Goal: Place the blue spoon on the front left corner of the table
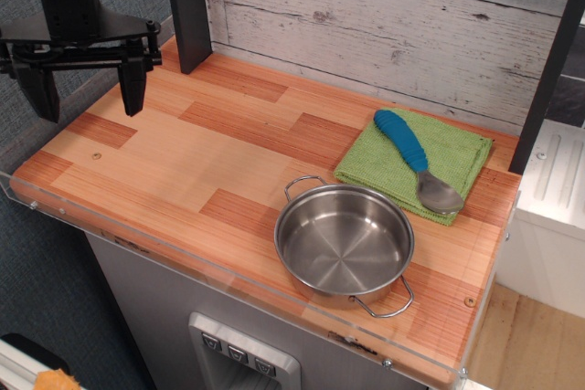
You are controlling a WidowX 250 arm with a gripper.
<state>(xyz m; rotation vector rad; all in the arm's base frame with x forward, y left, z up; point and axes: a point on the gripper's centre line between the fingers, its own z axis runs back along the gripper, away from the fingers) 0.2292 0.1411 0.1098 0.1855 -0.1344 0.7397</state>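
The blue spoon [413, 155] lies on a green folded cloth [416, 163] at the right of the wooden table [183, 166], with its blue handle toward the back wall and its silver bowl toward the front. My gripper [88, 89] hangs open and empty above the table's left end, far from the spoon. Its two black fingers [134, 87] point down. The front left corner [44, 171], a reddish-brown block beside a small screw hole and the clear rim, lies just below and in front of the gripper.
A steel pot [344, 244] with two loop handles stands empty near the front edge, left of and in front of the cloth. A dark post [187, 11] stands at the back left. A white plank wall [384, 25] runs behind the table.
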